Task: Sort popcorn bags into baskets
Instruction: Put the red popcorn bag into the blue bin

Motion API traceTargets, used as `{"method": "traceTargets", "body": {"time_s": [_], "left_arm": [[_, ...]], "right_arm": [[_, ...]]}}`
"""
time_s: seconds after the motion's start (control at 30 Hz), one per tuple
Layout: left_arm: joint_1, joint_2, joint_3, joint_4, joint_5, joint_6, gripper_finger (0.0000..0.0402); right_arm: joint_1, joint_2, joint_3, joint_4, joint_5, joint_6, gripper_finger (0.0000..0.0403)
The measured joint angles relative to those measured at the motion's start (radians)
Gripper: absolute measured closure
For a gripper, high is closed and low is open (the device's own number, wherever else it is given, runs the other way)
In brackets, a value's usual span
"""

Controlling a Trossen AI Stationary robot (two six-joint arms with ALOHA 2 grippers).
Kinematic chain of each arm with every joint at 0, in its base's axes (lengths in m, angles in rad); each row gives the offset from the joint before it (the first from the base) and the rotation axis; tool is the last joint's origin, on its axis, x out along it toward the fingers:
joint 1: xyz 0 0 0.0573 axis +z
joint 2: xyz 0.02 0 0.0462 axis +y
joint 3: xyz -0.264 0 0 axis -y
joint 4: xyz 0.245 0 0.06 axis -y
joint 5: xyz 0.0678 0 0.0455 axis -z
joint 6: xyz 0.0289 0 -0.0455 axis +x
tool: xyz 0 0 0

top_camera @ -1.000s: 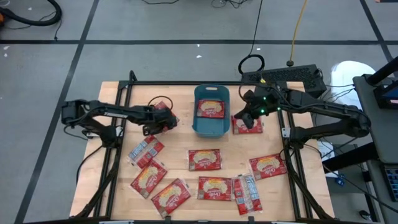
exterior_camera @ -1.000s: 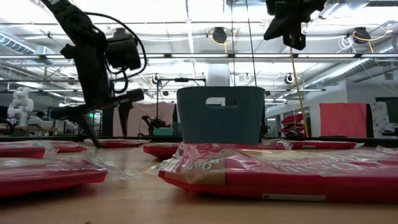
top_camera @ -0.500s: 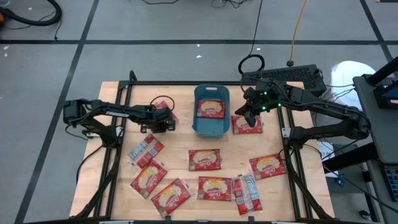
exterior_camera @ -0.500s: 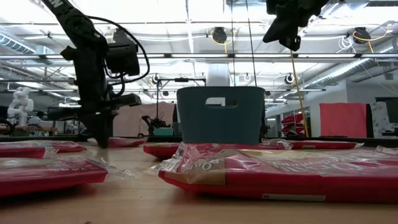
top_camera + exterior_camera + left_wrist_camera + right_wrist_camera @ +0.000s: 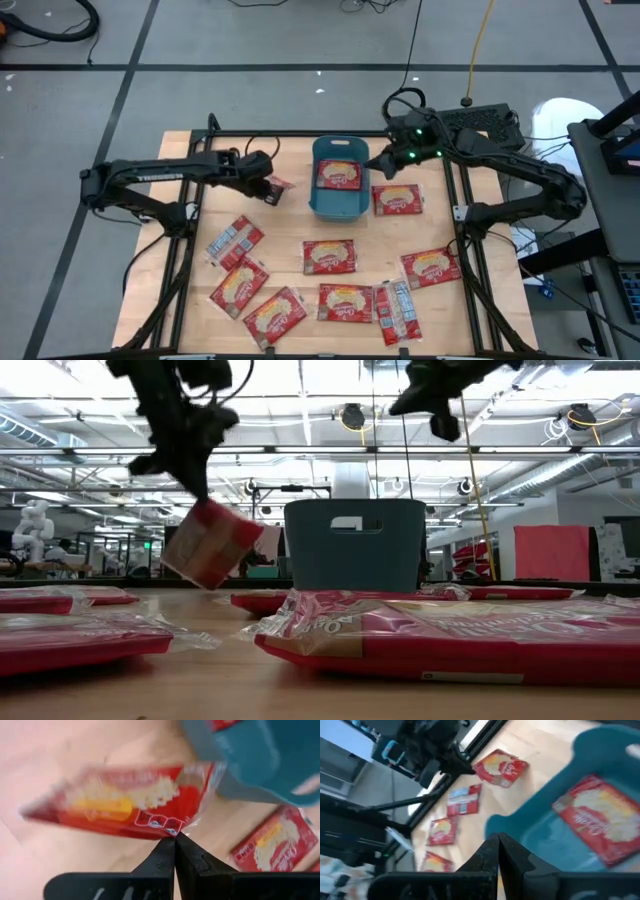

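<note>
The table (image 5: 290, 225) was pale wood, smooth and matt. The popcorn bags (image 5: 329, 256) were glossy plastic film — crinkled at the sealed edges, catching the light. The basket (image 5: 322, 205) looked like smooth teal plastic, faintly shiny, and the frame (image 5: 300, 134) round the table was black metal.

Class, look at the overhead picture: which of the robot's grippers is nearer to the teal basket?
The right. The right gripper hovers shut at the teal basket's right rim, while the left gripper, shut on a popcorn bag, hangs farther off to the basket's left.
</note>
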Motion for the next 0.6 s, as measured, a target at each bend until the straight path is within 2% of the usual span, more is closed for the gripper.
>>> {"method": "traceTargets", "body": {"time_s": [0.1,0.2,0.37,0.5,0.6], "left_arm": [[-0.002,-0.001,0.069,-0.035,-0.002,0.155,0.04],[-0.002,-0.001,0.122,-0.038,-0.001,0.254,0.04],[0.006,-0.001,0.191,-0.039,0.029,0.369,0.0401],[0.006,-0.001,0.226,-0.025,0.043,0.442,0.0401],[0.005,-0.001,0.261,-0.028,0.066,0.517,0.0401]], "right_arm": [[0.0,0.089,0.072,0.012,-0.029,0.037,0.0403],[0.0,0.188,0.132,0.059,-0.107,0.144,0.0402],[0.012,0.299,0.146,0.311,-0.236,0.345,0.0378],[0.036,0.333,0.147,0.421,-0.228,0.396,0.0348],[0.054,0.332,0.147,0.429,-0.164,0.412,0.0326]]}}
